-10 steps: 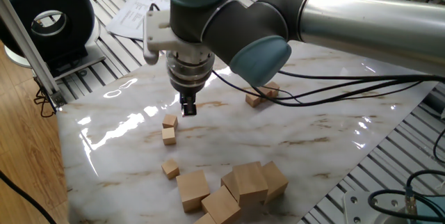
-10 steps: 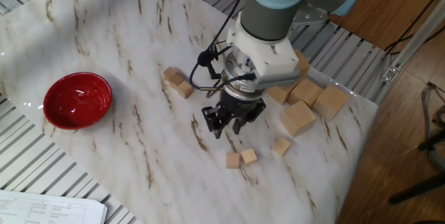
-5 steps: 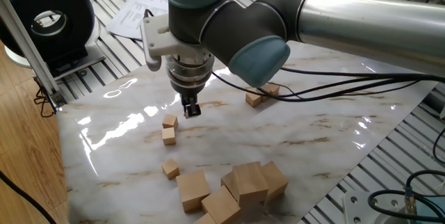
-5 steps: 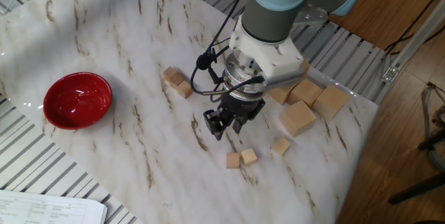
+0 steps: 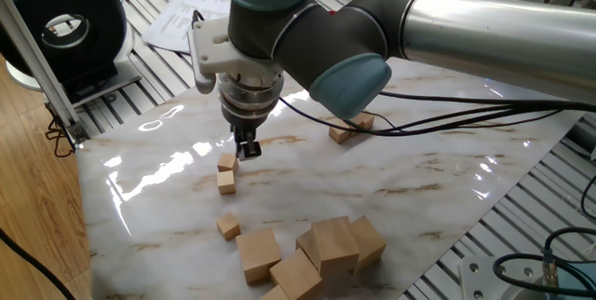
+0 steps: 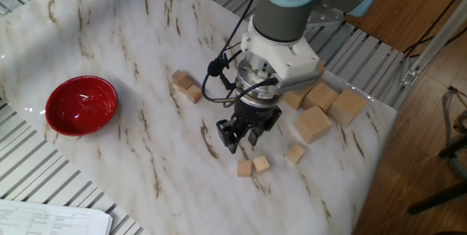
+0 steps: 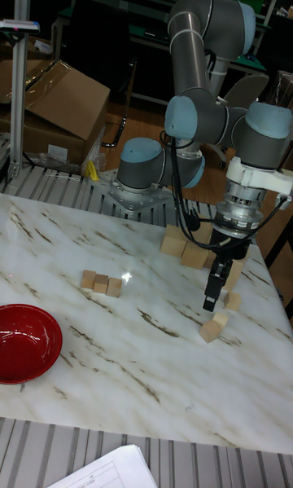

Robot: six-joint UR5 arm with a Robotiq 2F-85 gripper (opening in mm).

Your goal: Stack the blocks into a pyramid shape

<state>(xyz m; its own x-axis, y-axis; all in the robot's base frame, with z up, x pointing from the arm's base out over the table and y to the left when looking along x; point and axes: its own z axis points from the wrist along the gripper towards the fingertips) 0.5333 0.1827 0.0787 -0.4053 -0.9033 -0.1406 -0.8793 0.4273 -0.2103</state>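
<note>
Hovering over the marble table (image 6: pixel 109 52), the gripper (image 6: pixel 241 131) is sitting low, just up-table of a touching pair of small blocks (image 6: pixel 252 166). In the other fixed view that pair is lying at about 5 o'clock from the fingertips, close but not between them. In one fixed view the same pair (image 5: pixel 226 171) is lying at 7 o'clock from the gripper (image 5: pixel 247 147), again just off the tips. Pair's long axis is running roughly 9-to-3 in the other fixed view. The fingers are standing apart with nothing between them, so released and empty. The tall fixed view is putting the gripper (image 7: pixel 212 289) directly above that pair (image 7: pixel 213 327).

Other small blocks: a single one (image 6: pixel 295 153) is lying at 3 o'clock from the pair, and a row of three (image 7: pixel 101 283) is sitting well apart toward the bowl side, touching side to side in the tall fixed view. Nothing is stacked yet; I'm reading that row as the pyramid base, so the task looks early.

Big wooden cubes (image 6: pixel 321 109) are clustering at the table's far edge at 2 o'clock from the gripper; not task items.

Containers: one red bowl (image 6: pixel 81 104), empty, well clear at 9 o'clock.

Next move, my guess: shifting slightly toward 5 o'clock and dropping onto one block of the pair. Risk is nudging its touching neighbour.
</note>
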